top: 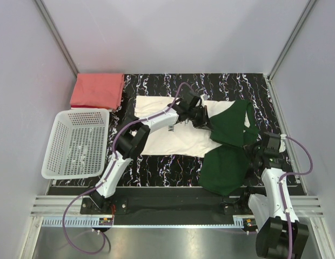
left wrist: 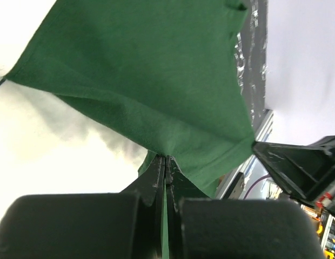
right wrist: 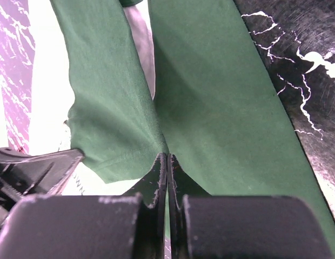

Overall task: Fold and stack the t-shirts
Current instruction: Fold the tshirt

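Observation:
A cream-white t-shirt (top: 167, 135) with dark green parts (top: 227, 162) lies spread on the black marbled mat, its green cloth bunched at the right. My left gripper (top: 204, 120) is shut on the green cloth (left wrist: 146, 81) near the shirt's middle, and a thin fold of it shows between the pads. My right gripper (top: 259, 154) is shut on the green cloth (right wrist: 221, 108) at the shirt's right side. A salmon-red t-shirt (top: 97, 90) lies folded at the back left corner.
A white mesh basket (top: 54, 156) stands at the left of the mat. Grey walls close in the table at the back and both sides. The metal rail (top: 173, 208) with the arm bases runs along the near edge.

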Robot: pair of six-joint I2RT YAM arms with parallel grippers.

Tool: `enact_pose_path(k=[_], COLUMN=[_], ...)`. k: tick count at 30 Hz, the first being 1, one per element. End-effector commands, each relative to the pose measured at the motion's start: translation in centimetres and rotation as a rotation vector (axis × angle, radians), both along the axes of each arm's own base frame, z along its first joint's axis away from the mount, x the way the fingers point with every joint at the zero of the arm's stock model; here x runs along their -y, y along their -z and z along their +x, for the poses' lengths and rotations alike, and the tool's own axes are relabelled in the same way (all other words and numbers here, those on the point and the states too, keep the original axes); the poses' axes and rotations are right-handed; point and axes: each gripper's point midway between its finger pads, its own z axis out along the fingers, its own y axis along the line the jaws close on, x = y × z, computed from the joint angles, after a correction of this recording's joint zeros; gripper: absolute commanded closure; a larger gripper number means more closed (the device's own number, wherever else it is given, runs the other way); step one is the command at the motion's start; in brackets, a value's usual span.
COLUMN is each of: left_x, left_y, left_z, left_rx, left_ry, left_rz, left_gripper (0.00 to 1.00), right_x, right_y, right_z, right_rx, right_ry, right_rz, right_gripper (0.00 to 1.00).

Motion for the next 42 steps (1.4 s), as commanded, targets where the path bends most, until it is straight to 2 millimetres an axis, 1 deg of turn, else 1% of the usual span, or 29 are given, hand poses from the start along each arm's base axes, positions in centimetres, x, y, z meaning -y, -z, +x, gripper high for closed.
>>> enact_pose_path(k=[1,4,7,12,14,15,16,19,23,24,25,27,28,29,30,31,32,33,34,35,36,37,38,39,40,41,42], left_x=[-0.3,-0.7,-0.9,-1.2,-1.3,-1.5,-1.5,-1.9,-2.1,-2.1,-2.1,-2.3,-2.4,-2.6,-2.7,-2.8,-3.1,-3.3,-3.6,-4.3,-4.8,-5.2,-6.3,-7.0,-8.2,-8.9,-9.4], left_y=[-0.9,-0.5,-0.2,0.4,0.6,0.8,0.7,1.1,1.4,1.4,1.5,1.6,1.2,1.0,0.7,-0.2,-0.7,-1.9,-2.5,-3.0,-3.7,-4.7,-5.2,-5.7,-6.5,-6.8,-6.9], left_z=[0.1,-0.1,-0.3,-0.3,-0.4,-0.5,-0.4,-0.4,-0.6,-0.7,-0.7,-0.8,-0.9,-0.9,-0.9,-0.9,-0.7,-0.6,-0.3,0.3,0.8,1.2,2.5,3.3,5.0,5.9,6.8], left_rx=[0.046,0.042,0.041,0.04,0.041,0.038,0.042,0.042,0.039,0.04,0.039,0.039,0.046,0.048,0.053,0.068,0.074,0.091,0.102,0.105,0.114,0.135,0.145,0.156,0.178,0.187,0.196], left_ry=[0.012,0.013,0.014,0.011,0.013,0.011,0.009,0.004,0.004,0.004,0.004,0.003,0.009,0.011,0.013,0.02,0.018,0.015,0.013,0.0,-0.009,-0.017,-0.045,-0.061,-0.093,-0.108,-0.121], left_rz=[0.019,0.039,0.051,0.071,0.079,0.085,0.086,0.099,0.108,0.108,0.112,0.12,0.118,0.118,0.119,0.112,0.11,0.1,0.095,0.09,0.083,0.072,0.069,0.067,0.059,0.058,0.057], left_gripper=[1.0,1.0,1.0,1.0,1.0,1.0,1.0,1.0,1.0,0.98,0.9,0.82,0.78,0.74,0.7,0.65,0.63,0.61,0.59,0.57,0.56,0.55,0.54,0.53,0.53,0.53,0.53], right_x=[0.5,0.0,-0.4,-0.7,-0.7,-0.3,-0.3,-0.5,-0.8,-0.8,-0.8,-0.5,-0.4,-0.1,0.2,0.5,0.8,1.4,1.9,2.3,2.5,2.8,3.0,3.3,3.4,4.5,3.6], right_y=[-0.4,-1.0,-0.7,1.7,2.0,2.1,1.9,2.4,3.6,3.6,3.7,3.0,2.8,1.5,0.8,-0.8,-1.5,-2.1,-3.1,-3.6,-4.3,-5.1,-5.5,-6.2,-6.8,-6.2,-7.0], right_z=[-0.6,-0.6,-1.1,-2.4,-2.8,-2.9,-3.0,-3.4,-3.9,-3.8,-3.8,-3.4,-3.2,-2.5,-2.1,-1.2,-0.7,-0.3,0.7,1.3,2.2,3.7,4.6,5.9,8.3,8.8,10.8], right_rx=[0.002,0.039,0.038,-0.019,-0.023,-0.025,-0.014,-0.02,-0.042,-0.039,-0.046,-0.034,-0.037,-0.01,-0.005,0.01,0.012,0.012,0.013,0.012,0.023,0.011,0.009,0.034,0.057,0.028,0.099], right_ry=[0.021,0.015,0.014,0.023,0.02,0.043,0.052,0.07,0.084,0.082,0.08,0.072,0.062,0.056,0.05,0.024,0.018,0.026,0.03,0.035,0.028,0.012,0.001,-0.022,-0.077,-0.069,-0.159], right_rz=[-0.035,-0.011,0.001,0.005,-0.007,-0.031,-0.028,-0.007,0.021,0.021,0.017,-0.005,-0.022,-0.038,-0.061,-0.1,-0.119,-0.158,-0.175,-0.192,-0.204,-0.222,-0.227,-0.224,-0.219,-0.229,-0.175], right_gripper=[1.0,1.0,1.0,1.0,1.0,1.0,1.0,1.0,1.0,1.0,0.97,0.88,0.82,0.72,0.68,0.66,0.62,0.59,0.56,0.52,0.51,0.5,0.5,0.49,0.48,0.47,0.47])
